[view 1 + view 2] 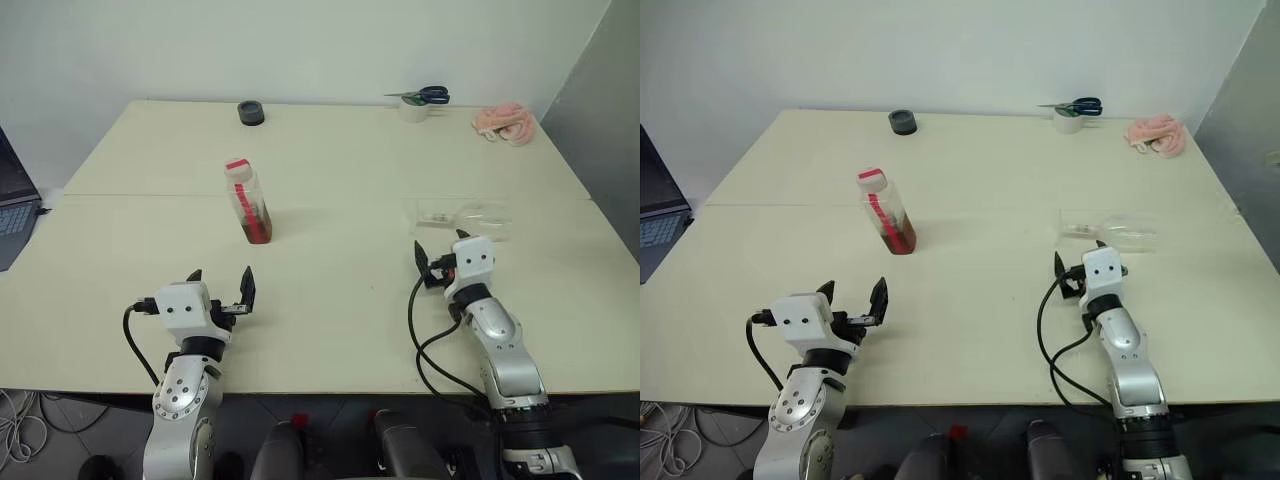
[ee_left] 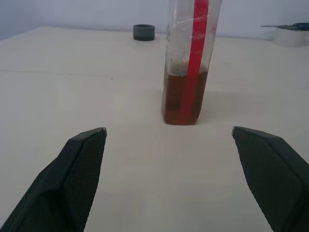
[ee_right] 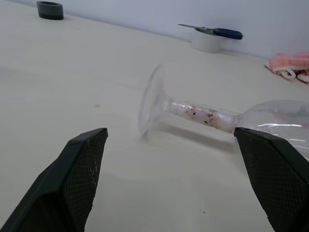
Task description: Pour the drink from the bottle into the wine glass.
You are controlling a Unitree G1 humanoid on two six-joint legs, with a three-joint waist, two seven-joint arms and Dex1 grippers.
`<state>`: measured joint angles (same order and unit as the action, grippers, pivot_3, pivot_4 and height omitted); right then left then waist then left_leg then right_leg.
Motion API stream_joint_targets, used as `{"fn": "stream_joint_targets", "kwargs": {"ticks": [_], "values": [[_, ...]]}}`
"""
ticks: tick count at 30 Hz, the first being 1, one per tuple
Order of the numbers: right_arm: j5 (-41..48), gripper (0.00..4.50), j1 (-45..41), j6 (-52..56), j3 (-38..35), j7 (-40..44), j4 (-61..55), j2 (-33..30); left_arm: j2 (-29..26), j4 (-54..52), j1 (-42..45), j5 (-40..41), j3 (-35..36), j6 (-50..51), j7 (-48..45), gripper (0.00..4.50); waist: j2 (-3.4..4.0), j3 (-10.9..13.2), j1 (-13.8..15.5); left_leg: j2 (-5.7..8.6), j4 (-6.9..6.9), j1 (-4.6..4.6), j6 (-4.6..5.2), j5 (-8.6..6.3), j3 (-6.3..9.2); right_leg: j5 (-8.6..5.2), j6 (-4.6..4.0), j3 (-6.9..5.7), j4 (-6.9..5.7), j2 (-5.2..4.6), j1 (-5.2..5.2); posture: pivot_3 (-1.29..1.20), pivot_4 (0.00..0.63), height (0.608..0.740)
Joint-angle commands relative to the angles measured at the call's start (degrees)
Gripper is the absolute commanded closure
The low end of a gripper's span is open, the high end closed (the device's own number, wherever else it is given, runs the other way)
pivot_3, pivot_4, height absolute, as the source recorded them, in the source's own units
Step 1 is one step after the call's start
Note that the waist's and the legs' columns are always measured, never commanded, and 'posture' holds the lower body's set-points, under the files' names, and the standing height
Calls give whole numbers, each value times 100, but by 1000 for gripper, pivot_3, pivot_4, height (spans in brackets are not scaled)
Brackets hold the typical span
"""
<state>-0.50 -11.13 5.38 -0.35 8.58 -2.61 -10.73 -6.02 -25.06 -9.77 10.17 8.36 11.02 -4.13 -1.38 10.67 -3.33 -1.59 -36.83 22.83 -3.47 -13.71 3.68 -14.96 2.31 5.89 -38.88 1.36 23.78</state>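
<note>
The bottle [image 1: 248,200] stands upright on the cream table, clear with a red cap and a red strip down its side. A little brownish drink [image 2: 185,96] fills its bottom part. My left gripper [image 1: 222,285] is open, a short way in front of the bottle and pointing at it, with nothing between its fingers. The wine glass [image 1: 464,215] lies on its side on the table's right half, foot toward the bottle, bowl to the right; its stem [image 3: 202,113] shows dark specks. My right gripper [image 1: 440,257] is open just in front of the stem, empty.
At the table's far edge sit a dark grey ring [image 1: 251,112], a white tape roll [image 1: 413,108] with blue-handled scissors [image 1: 424,96] on it, and a pink cloth [image 1: 505,123]. A laptop [image 1: 12,205] shows at the left edge. A seam [image 1: 330,197] crosses the table.
</note>
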Motion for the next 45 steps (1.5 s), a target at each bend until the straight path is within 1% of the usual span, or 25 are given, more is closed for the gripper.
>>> {"fn": "stream_joint_targets", "kwargs": {"ticks": [1, 5, 8, 10, 12, 14, 16, 18, 21, 23, 26, 31, 36, 45], "values": [[8, 0, -7, -127, -28, 29, -308, -32, 19, -262, 72, -96, 11, -100, 103, 28, 0, 0, 0, 0, 0, 0, 0, 0, 0, 0, 0, 0, 0, 0, 0, 0, 150, 740], [19, 0, 7, -125, -22, 70, -331, -45, 80, -234, 119, 132, 64, -58, 74, 28, 0, 0, 1, 0, 0, 1, 0, 0, 0, 0, 0, 0, 0, 0, 0, 0, 150, 740], [-8, 0, -22, -195, 15, 161, -338, -103, 31, -157, 182, -15, 103, -33, 185, 28, 0, 0, 0, 0, 0, 0, 0, 0, 0, 0, 0, 0, 0, 0, 0, 0, 150, 740], [-44, 0, -141, -344, 137, 406, -353, -238, -25, -174, 410, -181, 127, 88, 349, 28, 0, 0, 2, 0, 0, 0, 0, 0, 0, 0, 0, 0, 0, 0, 0, 0, 150, 740], [113, 0, -403, -395, 301, 872, -394, -386, -51, -241, 809, -278, 134, 387, 537, 28, -2, 2, 3, 1, -2, 0, 0, 0, 1, 0, 1, -1, 0, 0, -1, 0, 150, 740], [453, 0, -769, -217, 420, 1432, -423, -481, -82, -251, 1228, -351, 152, 719, 704, 28, -2, 2, -2, 1, -5, -1, 0, 0, 2, 2, 3, -2, -2, 2, -3, 0, 150, 740], [931, 0, -1384, 156, 514, 2140, -401, -593, -141, -144, 1712, -443, 135, 1083, 842, 28, -2, 2, -15, 1, -5, -3, 0, 0, 3, 2, 3, -3, -2, 3, -6, 0, 150, 740], [1189, 0, -1776, 433, 582, 2557, -364, -672, -163, -60, 1987, -480, 123, 1300, 881, 28, -2, 2, -14, 1, -6, -1, 0, 0, 8, 3, 4, -6, -3, 6, -5, 0, 150, 740], [1807, 0, -2437, 1339, 789, 3305, -487, -785, -191, 203, 2421, -502, 86, 1541, 895, 28, -2, 2, 5, 1, -3, -1, 0, 0, 30, 3, 2, -27, -1, 6, -15, 0, 150, 740], [2060, 0, -2703, 1724, 971, 3710, -619, -848, -221, 428, 2632, -535, 68, 1571, 871, 28, -2, 2, 10, 2, -3, 2, 0, 0, 41, 11, -13, -38, 0, 5, -16, 0, 150, 740], [2258, 0, -2871, 2061, 1056, 3860, -684, -814, -213, 705, 2871, -548, 78, 1561, 847, 28, -2, 2, 16, 4, -3, 5, 0, 0, 46, 13, -15, -42, 1, 4, -16, 0, 150, 740], [2351, 0, -3030, 2318, 1163, 3906, -734, -704, -255, 1142, 3263, -517, 21, 1523, 706, 28, -2, 2, 18, 6, -11, 6, 0, 1, 46, 8, -7, -42, 0, 0, -18, 0, 150, 740], [2262, 0, -3097, 2322, 1214, 3904, -689, -586, -334, 1404, 3489, -455, -117, 1368, 337, 28, -2, 2, 14, 5, -8, 4, 0, 1, 46, 4, -1, -42, 0, 2, -17, 0, 150, 740], [2167, 0, -3032, 2253, 1278, 3874, -700, -584, -273, 1612, 3659, -526, -66, 1306, 460, 28, -2, 2, 15, 5, -9, 5, 0, 1, 47, 7, -4, -42, -1, 1, -17, 0, 150, 740]]}}
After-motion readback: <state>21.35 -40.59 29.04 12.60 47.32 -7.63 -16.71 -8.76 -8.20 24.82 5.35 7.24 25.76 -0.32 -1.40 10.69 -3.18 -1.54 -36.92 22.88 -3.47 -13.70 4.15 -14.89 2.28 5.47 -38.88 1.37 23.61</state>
